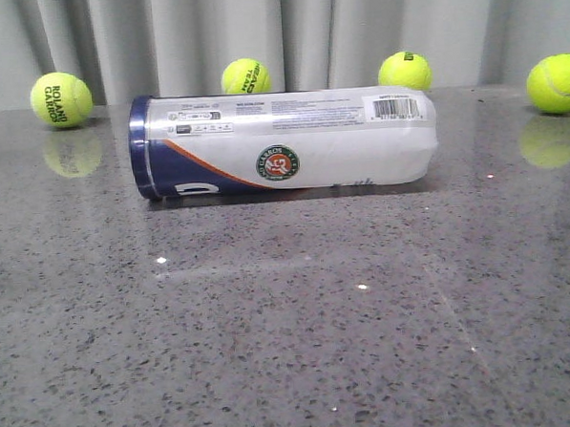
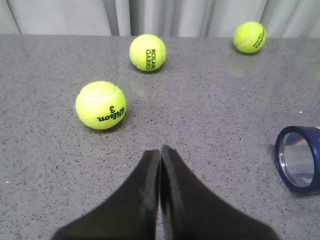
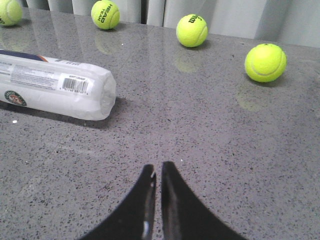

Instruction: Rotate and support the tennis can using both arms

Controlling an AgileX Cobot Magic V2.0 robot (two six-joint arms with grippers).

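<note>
I see the tennis can [image 1: 286, 142] lying on its side on the grey speckled desk [image 1: 291, 337], its length running left to right across the front view. Its navy rim [image 1: 143, 147] faces my left and the crumpled whitish end faces my right. Through the left wrist camera I look into the open navy-rimmed mouth [image 2: 299, 159]; what I can see of the inside looks bare, with no ball showing, though the view reaches only a short way in.

The can's wall is whitish and translucent, with a navy-and-orange swoosh near the rim, a round green-and-red Roland Garros logo [image 1: 278, 162] at mid-length, lines of small print along the top and a barcode [image 1: 394, 106] near the right end. That end is dented and wrinkled.

Four yellow-green tennis balls sit behind the can by the grey curtain: a Roland Garros ball [image 1: 61, 99] at far left, a Head ball [image 1: 245, 77], a Wilson ball [image 1: 404, 71], and a plain ball [image 1: 555, 84] at far right. A fifth ball, marked Wilson 3 [image 2: 101, 105], shows only in the left wrist view.

The left gripper [image 2: 160, 152] has its fingers pressed together, gripping nothing, well apart from the can's rim. The right gripper [image 3: 158, 167] has its fingers nearly touching, a thin gap between them, also holding nothing, apart from the can's crumpled end [image 3: 102, 92].
</note>
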